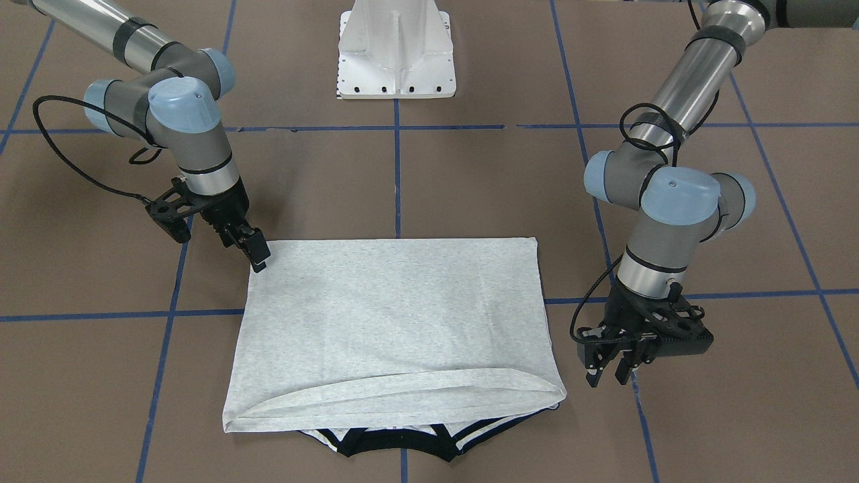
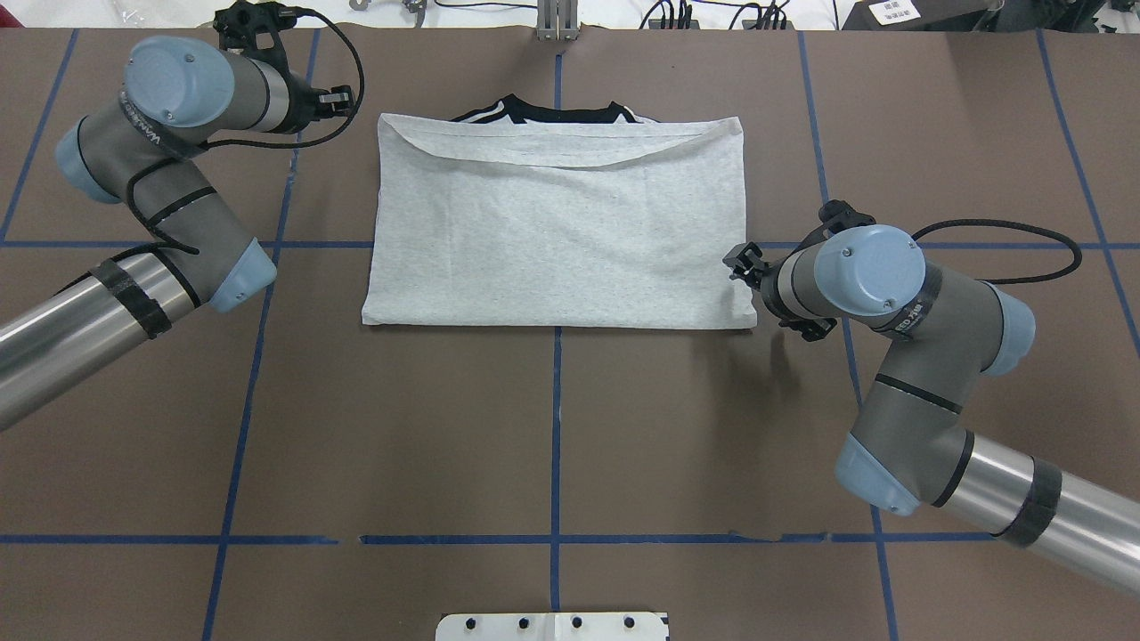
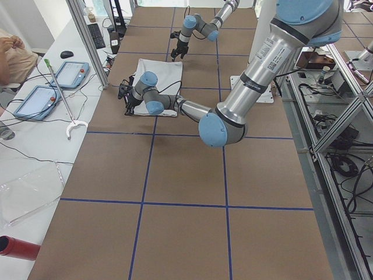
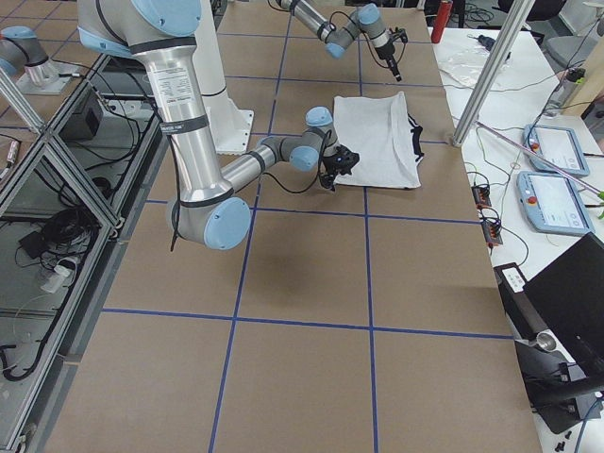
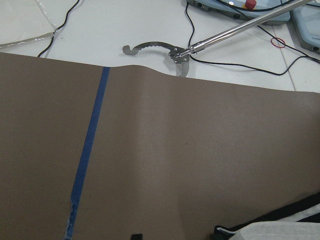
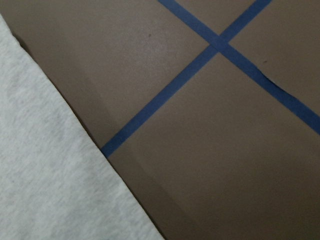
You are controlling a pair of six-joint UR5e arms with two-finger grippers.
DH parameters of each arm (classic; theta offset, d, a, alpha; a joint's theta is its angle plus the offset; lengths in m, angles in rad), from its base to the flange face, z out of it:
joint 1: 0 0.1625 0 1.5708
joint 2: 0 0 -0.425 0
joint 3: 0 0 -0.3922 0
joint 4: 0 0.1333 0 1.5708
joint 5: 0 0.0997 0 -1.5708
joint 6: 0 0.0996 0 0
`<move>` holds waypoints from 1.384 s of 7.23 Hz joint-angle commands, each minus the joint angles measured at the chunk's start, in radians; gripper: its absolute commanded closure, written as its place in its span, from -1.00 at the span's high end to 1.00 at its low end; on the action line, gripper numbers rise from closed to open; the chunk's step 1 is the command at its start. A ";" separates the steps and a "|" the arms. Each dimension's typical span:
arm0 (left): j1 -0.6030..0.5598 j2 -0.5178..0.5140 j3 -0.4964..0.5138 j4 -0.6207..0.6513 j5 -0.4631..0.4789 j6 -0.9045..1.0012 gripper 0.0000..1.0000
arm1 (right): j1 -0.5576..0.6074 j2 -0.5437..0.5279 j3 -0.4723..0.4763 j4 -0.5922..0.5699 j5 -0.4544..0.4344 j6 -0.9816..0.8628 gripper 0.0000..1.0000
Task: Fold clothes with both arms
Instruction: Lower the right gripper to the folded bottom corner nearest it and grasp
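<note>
Striped collar point(image 1: 396, 448) trim peeks out closest to the front-facing camera, from under the loose hem of the T-shirt point(image 1: 396, 315). The shirt lies flat on the tabletop point(image 1: 470, 188), folded into a grey rectangle with its back up. Its long axis runs from one hand across to the other, so the garment sits between the two.

The right hand point(image 1: 258, 260) points down with its tip touching the shirt's corner on the side away from the collar. Its wrist camera shows only the cloth's edge and bare tabletop, so I cannot tell whether the fingers are parted or pinched on fabric.

The left hand point(image 1: 607, 377) hangs just beside the opposite short edge, near the collar-end corner and clear of the cloth. Its fingers are apart and hold nothing. The shirt lies just inward of it.

The hands thus stand at diagonal corners, and the right one is nearer the cloth. Folding the shirt along its length probably calls for the right hand to close and grip first.
</note>
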 commanded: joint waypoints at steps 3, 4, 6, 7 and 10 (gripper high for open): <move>0.000 0.003 0.001 -0.001 0.002 -0.002 0.09 | -0.022 -0.001 0.003 -0.001 0.002 0.018 -0.07; 0.000 0.003 0.002 0.001 0.002 -0.002 0.10 | -0.020 0.000 0.015 -0.001 0.008 0.042 -0.99; 0.000 0.003 0.005 0.001 0.002 0.001 0.10 | -0.022 -0.001 0.038 -0.011 0.016 0.043 -1.00; 0.000 0.003 0.005 -0.001 0.002 -0.002 0.11 | -0.022 -0.003 0.034 -0.011 0.016 0.043 -1.00; 0.003 0.000 -0.028 -0.001 -0.001 -0.005 0.11 | -0.022 -0.093 0.212 -0.093 0.080 0.044 -1.00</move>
